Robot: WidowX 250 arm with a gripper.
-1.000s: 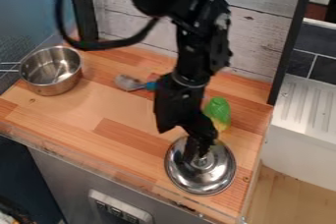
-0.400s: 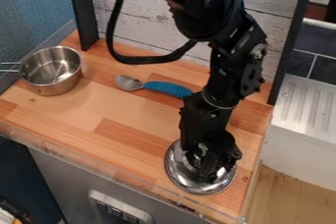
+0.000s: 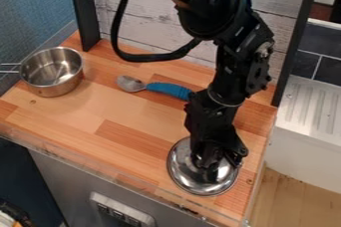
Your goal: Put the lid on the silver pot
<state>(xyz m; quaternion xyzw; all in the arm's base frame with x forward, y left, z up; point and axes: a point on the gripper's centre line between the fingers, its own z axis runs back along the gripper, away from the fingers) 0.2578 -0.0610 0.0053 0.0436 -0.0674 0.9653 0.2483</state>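
The black arm (image 3: 230, 66) comes in from the top edge, bends, and drops with its gripper (image 3: 216, 165) pointing down over the lid (image 3: 181, 170), near right on the table (image 3: 126, 116); its grip cannot be told. The silver pot (image 3: 53, 89) stands far left.

Silver marks the pot (image 3: 55, 90) at centre left and the lid (image 3: 181, 173) at lower right. The arm (image 3: 243, 54) and gripper (image 3: 213, 165) are black, as is the cable (image 3: 118, 32) at upper centre. The spoon (image 3: 131, 83) has a grey metal bowl and a blue handle. Across the middle, the counter (image 3: 133, 116) is a patchwork of honey and orange-brown wood strips. At the top, the backboard (image 3: 150, 17) is whitewashed grey, with wood grain and dark seams, between 2 black posts (image 3: 84, 12). Upper left, the wall (image 3: 37, 7) is blue; at right, pale lines cross dark grey tiles (image 3: 328, 76)
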